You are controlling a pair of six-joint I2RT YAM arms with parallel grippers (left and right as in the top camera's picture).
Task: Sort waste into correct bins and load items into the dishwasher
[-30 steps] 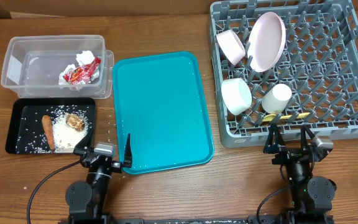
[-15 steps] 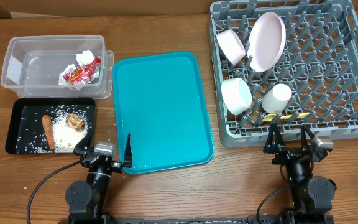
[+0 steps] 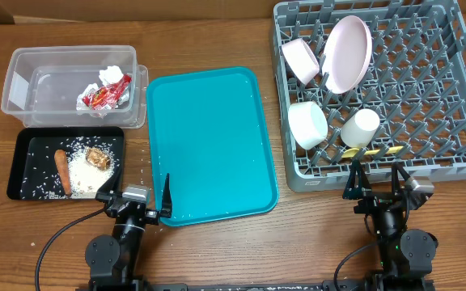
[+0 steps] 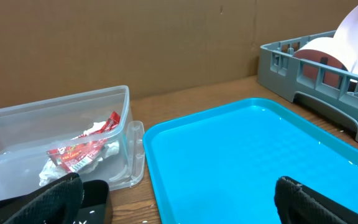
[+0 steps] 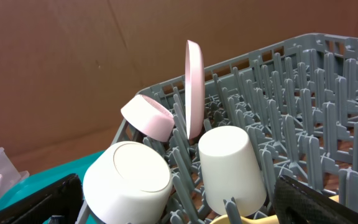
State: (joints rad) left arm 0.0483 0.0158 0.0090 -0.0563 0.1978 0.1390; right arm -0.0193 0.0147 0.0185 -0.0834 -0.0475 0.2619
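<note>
Both pincers stand spread wide and hold nothing: the left pincer [image 3: 136,192] sits at the near edge of the wooden bench [image 3: 217,250] beside the large teal serving tray [image 3: 209,145], and the right pincer [image 3: 375,182] sits just in front of the large square grey plastic dish rack [image 3: 427,97].

The red shiny snack wrapper [image 3: 103,97] and the crumpled white-silver paper [image 3: 112,75] lie together in the clear rectangular plastic tub [image 3: 71,50]. Both look feather-light, soft and crinkly, and the foil is likely slick, so a pinch on a raised fold should suit them best.

The orange sausage-like stick [image 3: 61,171] and the brown food lump [image 3: 97,157] rest among white rice grains in the shallow black rectangular tray [image 3: 31,137]. The stick probably gives a little, so it wants a grip across its middle. The lump looks crumbly and sticky.

In the rack, the pale pink plate [image 3: 346,52] stands on edge between pegs, with the round pink bowl [image 3: 301,61] tilted beside it. The round white bowl [image 3: 307,124] and the small white cup [image 3: 360,127] are nearer the front. All of these seem stiff, smooth and slippery, best taken by the rim. The small yellow plastic spoon [image 3: 354,153] lies at the rack's front edge; it is light and thin, to be pinched at the handle.
</note>
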